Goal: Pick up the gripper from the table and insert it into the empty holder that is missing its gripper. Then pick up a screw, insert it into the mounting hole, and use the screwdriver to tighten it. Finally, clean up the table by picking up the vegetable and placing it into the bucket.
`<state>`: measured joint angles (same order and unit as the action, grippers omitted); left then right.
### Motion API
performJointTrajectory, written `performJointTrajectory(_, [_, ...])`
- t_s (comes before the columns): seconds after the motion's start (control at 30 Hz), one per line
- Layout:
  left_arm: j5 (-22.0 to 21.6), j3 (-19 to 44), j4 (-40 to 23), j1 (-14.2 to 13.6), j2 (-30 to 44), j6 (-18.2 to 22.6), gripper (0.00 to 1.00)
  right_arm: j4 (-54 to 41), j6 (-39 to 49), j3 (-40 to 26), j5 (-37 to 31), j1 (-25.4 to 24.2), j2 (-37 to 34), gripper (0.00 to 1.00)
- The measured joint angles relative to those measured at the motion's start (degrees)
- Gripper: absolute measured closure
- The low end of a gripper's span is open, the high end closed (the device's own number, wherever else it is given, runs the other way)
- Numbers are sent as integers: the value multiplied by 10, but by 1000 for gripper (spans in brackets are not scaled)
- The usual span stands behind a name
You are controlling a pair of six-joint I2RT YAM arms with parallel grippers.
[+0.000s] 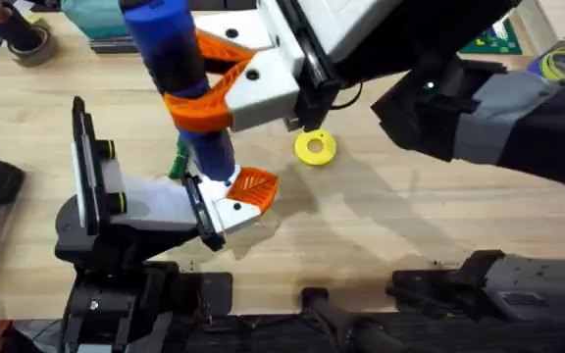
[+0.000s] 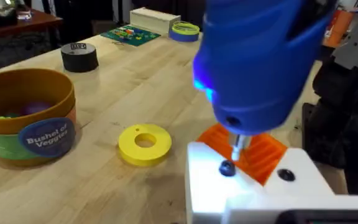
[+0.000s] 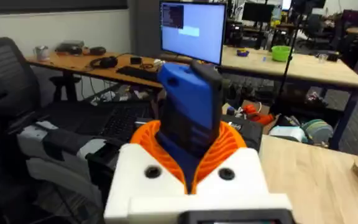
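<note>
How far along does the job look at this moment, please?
Done, it seems: the orange gripper sits in the white holder, and a screw stands in its mounting hole. In hand: the right gripper holds the blue screwdriver upright, its bit just off that screw; how tight the screw is can't be judged. Left: the green vegetable lies on the table, away from the bucket.
</note>
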<state>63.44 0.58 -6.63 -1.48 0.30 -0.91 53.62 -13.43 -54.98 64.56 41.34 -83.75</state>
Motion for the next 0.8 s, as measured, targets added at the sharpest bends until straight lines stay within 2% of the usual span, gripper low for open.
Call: performJointTrajectory(0.8, [0,0,0,0,0,0,996,-31,34,0,11,0,0,977])
